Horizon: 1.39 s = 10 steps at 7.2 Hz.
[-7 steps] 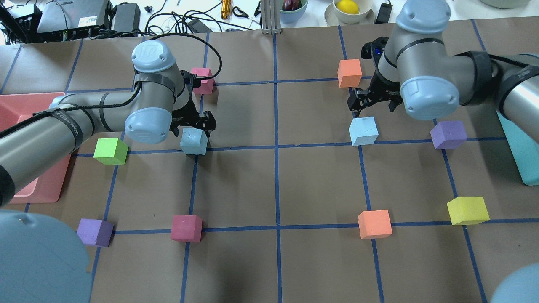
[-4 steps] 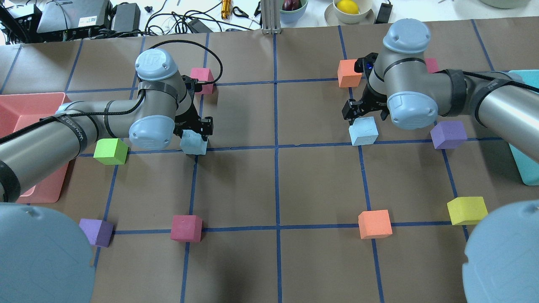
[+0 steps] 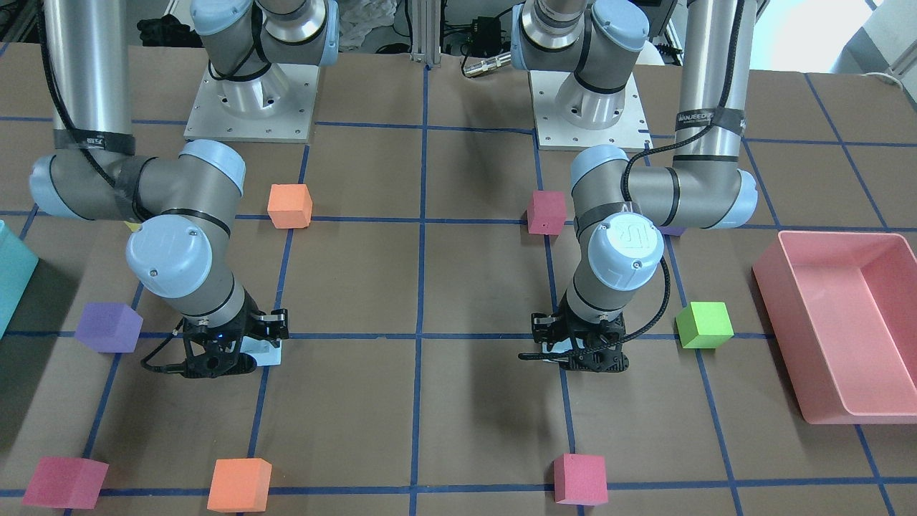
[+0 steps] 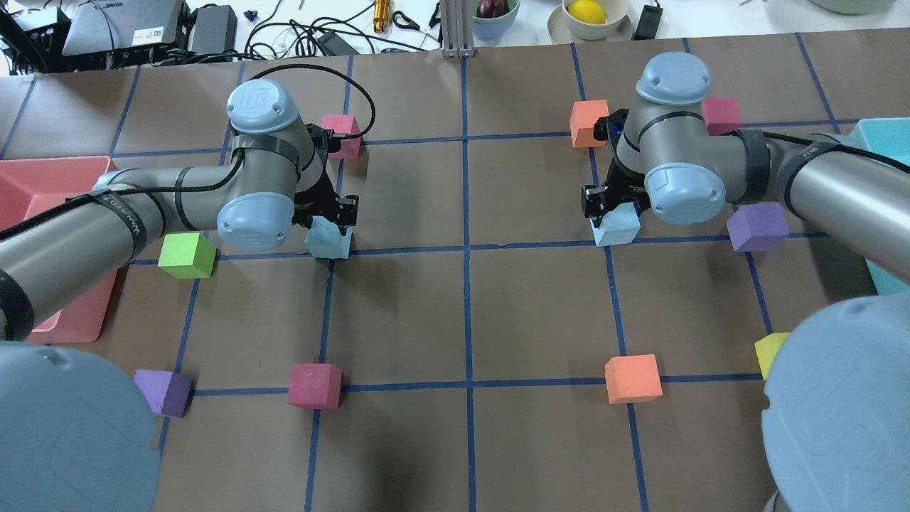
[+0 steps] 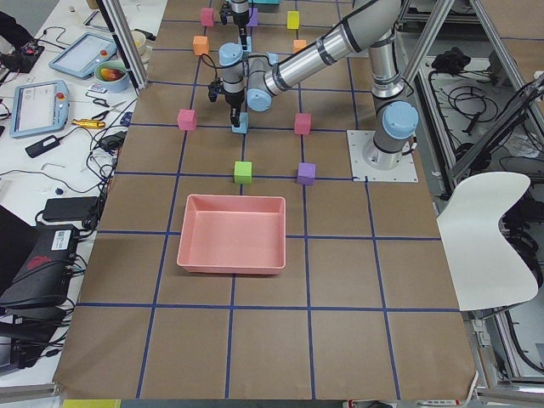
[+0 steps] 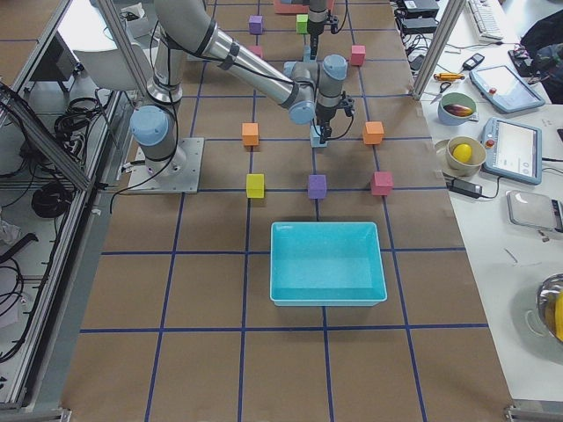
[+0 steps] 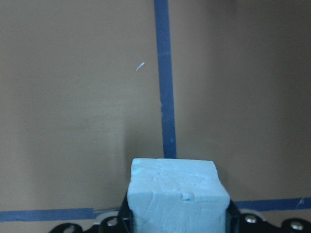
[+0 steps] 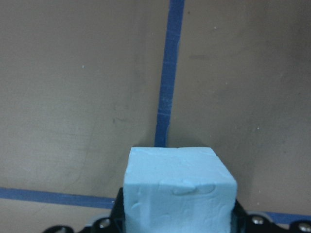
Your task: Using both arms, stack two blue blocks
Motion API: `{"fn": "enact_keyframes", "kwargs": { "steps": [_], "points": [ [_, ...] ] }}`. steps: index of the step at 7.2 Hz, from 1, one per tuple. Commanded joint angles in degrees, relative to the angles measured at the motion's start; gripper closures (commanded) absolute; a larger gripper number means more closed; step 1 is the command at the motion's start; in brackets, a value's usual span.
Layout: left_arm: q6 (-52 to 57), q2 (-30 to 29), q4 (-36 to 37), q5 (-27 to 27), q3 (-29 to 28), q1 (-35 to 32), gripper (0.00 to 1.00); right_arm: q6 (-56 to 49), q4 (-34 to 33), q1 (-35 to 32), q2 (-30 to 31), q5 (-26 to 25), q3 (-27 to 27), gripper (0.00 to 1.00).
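One pale blue block [image 4: 330, 243] sits on the table at centre left, and fills the bottom of the left wrist view [image 7: 178, 194]. My left gripper [image 4: 331, 222] is down over it, fingers pressed to its sides. The other blue block [image 4: 617, 229] sits at centre right, and shows in the right wrist view [image 8: 179, 190]. My right gripper [image 4: 611, 208] is down over it, fingers still closing towards its sides. Both blocks rest on the brown paper. In the front-facing view the left gripper [image 3: 582, 358] hides its block, and the right gripper [image 3: 218, 362] covers most of the other one [image 3: 263, 352].
A green cube [image 4: 186, 254] lies left of the left block, a pink cube [image 4: 343, 132] behind it. A purple cube [image 4: 758, 226] and an orange cube [image 4: 589, 122] flank the right block. A pink bin [image 4: 43, 178] stands far left, a teal bin [image 4: 881, 139] far right.
Both arms have come down onto their blue blocks. The fingers of the left gripper have drawn in against the block's sides; those of the right are still closing. The blocks have not moved.
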State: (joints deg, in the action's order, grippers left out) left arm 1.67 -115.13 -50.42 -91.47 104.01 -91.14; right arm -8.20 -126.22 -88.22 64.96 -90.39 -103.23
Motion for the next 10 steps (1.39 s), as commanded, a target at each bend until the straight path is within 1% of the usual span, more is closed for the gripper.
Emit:
{"fn": "enact_keyframes", "kwargs": {
  "steps": [1,2,3,4,5,6,7,8,9,10],
  "points": [
    [0.0,0.0,0.0,0.1,-0.6,0.0,1.0,0.4,0.8,0.1,0.5,-0.5,0.4,1.0],
    [0.0,0.1,-0.3,0.0,-0.9,0.1,1.0,5.0,3.8,-0.6,2.9,0.2,0.3,1.0],
    [0.0,0.2,-0.6,0.0,-1.2,0.0,1.0,13.5,6.6,-3.6,5.8,2.5,0.2,1.0],
    [-0.1,0.4,-0.6,0.0,-1.2,0.0,1.0,20.7,6.7,-10.2,6.7,3.2,0.3,1.0],
    [-0.1,0.8,-0.6,0.0,-1.3,0.0,1.0,28.7,6.4,-15.7,6.5,3.2,0.3,1.0],
    [-0.2,0.9,-0.8,-0.2,-2.2,-0.1,1.0,32.4,6.6,-19.2,6.4,3.3,0.0,1.0],
    [-0.1,1.1,-2.6,-0.2,-3.6,-0.1,1.0,35.4,6.2,-21.4,5.2,3.3,0.0,1.0],
    [-0.2,1.3,-4.4,-0.3,-4.9,-0.2,1.0,35.5,5.6,-22.2,4.4,3.4,-0.1,1.0],
    [-0.2,1.4,-4.6,-0.3,-5.2,-0.3,1.0,35.5,5.5,-23.7,3.4,6.1,0.0,1.0],
    [-0.2,1.8,-4.7,-0.2,-5.2,-0.3,1.0,35.4,4.9,-24.7,2.9,7.0,0.0,1.0]
  ]
}}
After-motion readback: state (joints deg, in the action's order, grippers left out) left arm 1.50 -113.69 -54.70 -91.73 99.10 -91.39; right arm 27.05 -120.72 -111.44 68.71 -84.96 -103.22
